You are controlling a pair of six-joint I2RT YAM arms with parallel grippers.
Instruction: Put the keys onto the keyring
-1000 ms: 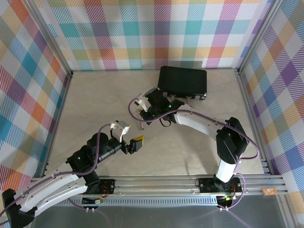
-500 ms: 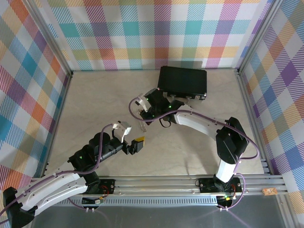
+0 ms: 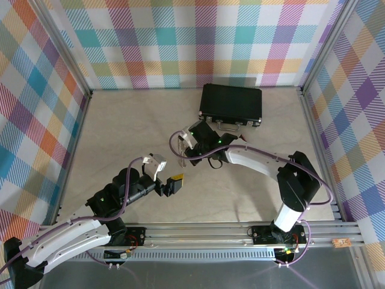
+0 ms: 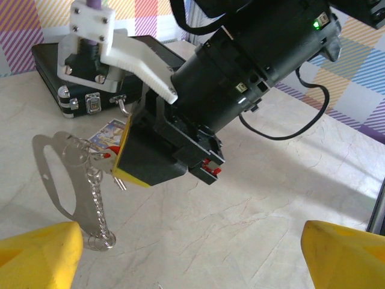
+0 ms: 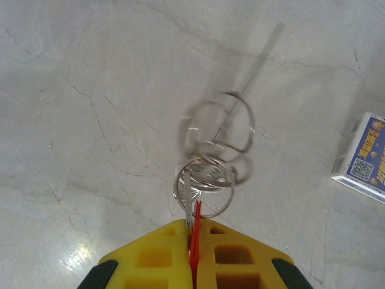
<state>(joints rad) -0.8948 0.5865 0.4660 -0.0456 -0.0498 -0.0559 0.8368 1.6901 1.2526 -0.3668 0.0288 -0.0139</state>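
Observation:
My right gripper (image 5: 194, 226) is shut on a red key (image 5: 196, 218) and a silver metal strip beside it. The keyring (image 5: 205, 176) hangs from the pinch as blurred silver rings above the table. In the left wrist view the keyring (image 4: 57, 186) dangles below the right gripper (image 4: 120, 164) as a flat loop with a chain edge, its lower end near the table. My left gripper (image 4: 192, 265) is open and holds nothing, its yellow fingertips (image 4: 36, 256) at the bottom corners. From above, the left gripper (image 3: 174, 182) sits just below the right gripper (image 3: 182, 150).
A black case (image 3: 231, 105) lies at the back of the table, also seen as the black case (image 4: 54, 66) behind the right arm. A small printed card box (image 5: 364, 156) lies on the tabletop near the keyring. Checked walls enclose the table.
The right gripper has shifted a little right and nearer with the keyring, which swings. The left arm edged forward early, then held; its jaws widened slightly.

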